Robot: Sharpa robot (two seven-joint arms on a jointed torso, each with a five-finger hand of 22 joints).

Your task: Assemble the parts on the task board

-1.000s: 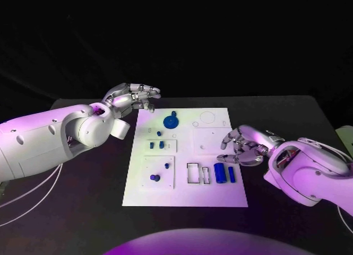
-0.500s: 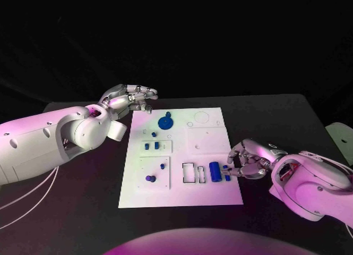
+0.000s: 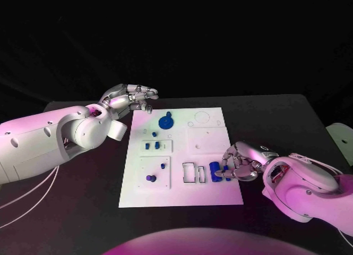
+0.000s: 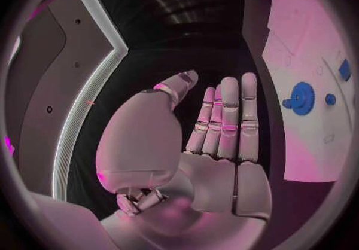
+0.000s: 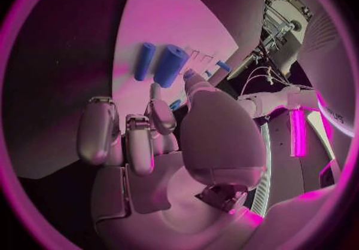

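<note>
Two blue cylinders [image 3: 219, 171] lie near the task board [image 3: 207, 139]'s right edge; the right hand [image 3: 239, 162] hovers there, fingers curled, gripping nothing yet. A nudge could roll them. Left hand [image 3: 131, 98] spread, idle

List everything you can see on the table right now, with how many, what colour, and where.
Black table: one, under everything.
White task board plate: one, mid-table.
Blue gear-shaped part: one, board's far end.
Blue cylinders: two, a thick one and a thin one, side by side near the board's right edge, by the right hand.
Small blue pegs: several, on the board's left panels.
Left hand: silver, open, beyond the board's far left corner.
Right hand: silver, fingers curled at the cylinders; grip unclear.
</note>
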